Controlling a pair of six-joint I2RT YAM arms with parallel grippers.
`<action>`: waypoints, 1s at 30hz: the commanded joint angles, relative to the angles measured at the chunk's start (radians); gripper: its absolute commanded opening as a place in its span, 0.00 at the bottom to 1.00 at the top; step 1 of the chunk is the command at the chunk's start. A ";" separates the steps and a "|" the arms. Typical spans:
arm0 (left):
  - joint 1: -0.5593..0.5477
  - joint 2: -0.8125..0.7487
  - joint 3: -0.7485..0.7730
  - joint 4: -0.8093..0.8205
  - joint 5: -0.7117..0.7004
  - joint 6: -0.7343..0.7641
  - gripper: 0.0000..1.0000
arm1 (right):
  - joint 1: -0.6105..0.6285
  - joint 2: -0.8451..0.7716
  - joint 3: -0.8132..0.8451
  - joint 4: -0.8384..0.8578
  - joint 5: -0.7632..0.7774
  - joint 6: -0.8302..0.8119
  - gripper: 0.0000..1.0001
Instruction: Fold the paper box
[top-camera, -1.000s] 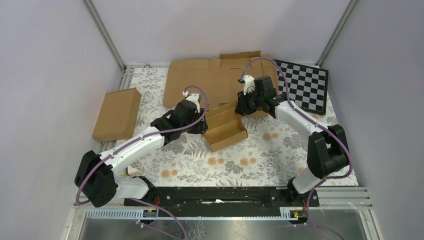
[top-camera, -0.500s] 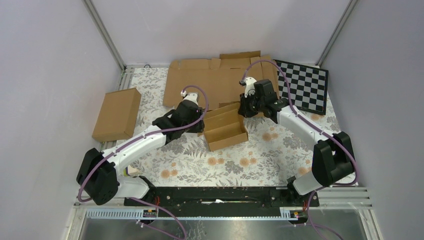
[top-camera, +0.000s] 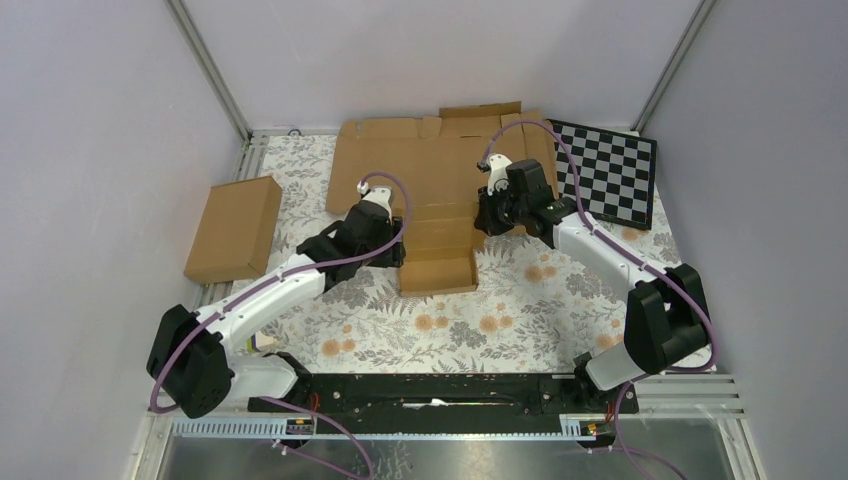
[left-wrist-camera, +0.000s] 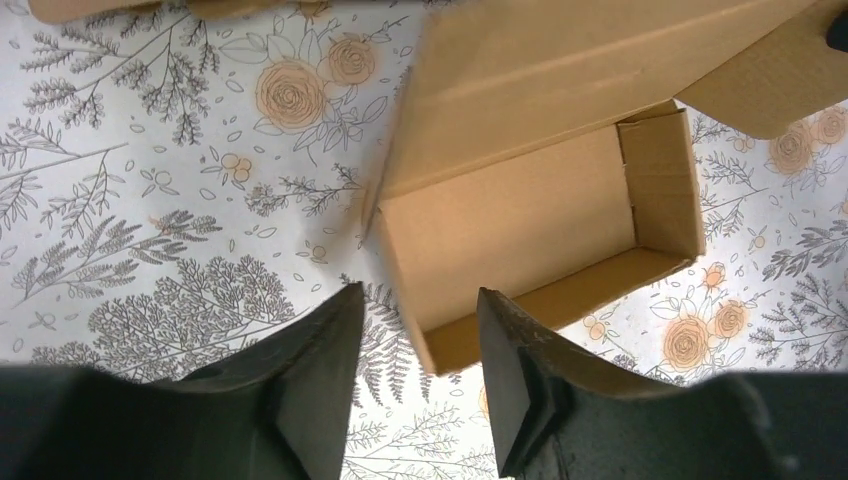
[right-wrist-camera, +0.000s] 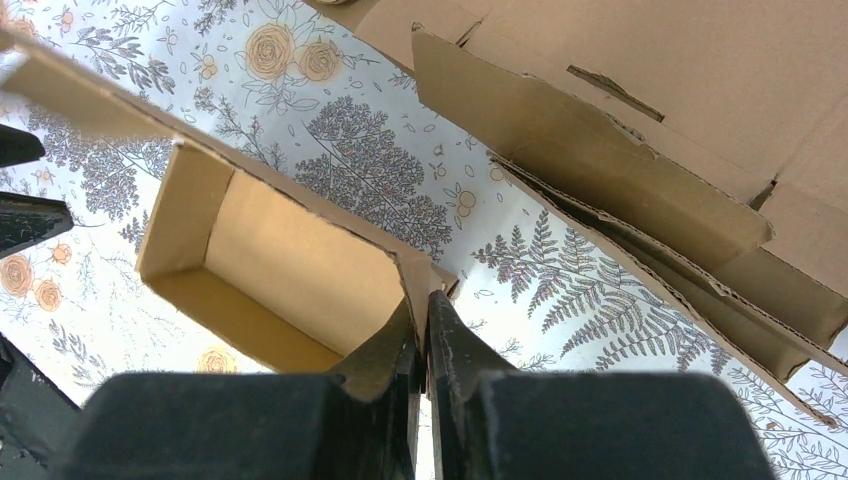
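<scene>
The paper box (top-camera: 437, 262) is an open brown cardboard tray with its lid flap raised, lying on the flowered table at the centre. My left gripper (top-camera: 392, 253) is at the box's left side. In the left wrist view it (left-wrist-camera: 420, 300) is open, with the box's (left-wrist-camera: 530, 230) near corner showing between the fingers and no contact visible. My right gripper (top-camera: 487, 222) is at the box's far right corner. In the right wrist view it (right-wrist-camera: 422, 300) is shut on the upright corner wall of the box (right-wrist-camera: 290, 260).
A closed brown box (top-camera: 233, 228) lies at the left. A large flat cardboard sheet (top-camera: 420, 160) lies at the back, also in the right wrist view (right-wrist-camera: 640, 120). A checkerboard (top-camera: 607, 172) lies at the back right. Metal frame posts and walls enclose the table.
The box has turned from slanted to square with the table and shifted slightly left. My right gripper closed on its corner. My left gripper moved a little left.
</scene>
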 joint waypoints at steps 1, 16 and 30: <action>0.008 -0.006 0.008 0.037 0.066 0.031 0.48 | 0.009 -0.024 0.003 0.036 -0.002 0.010 0.09; 0.107 -0.039 0.089 -0.023 0.052 0.172 0.78 | 0.011 -0.029 -0.001 0.036 -0.003 0.010 0.09; 0.255 0.255 0.355 -0.042 0.454 0.479 0.61 | 0.011 -0.019 0.004 0.034 -0.001 0.005 0.10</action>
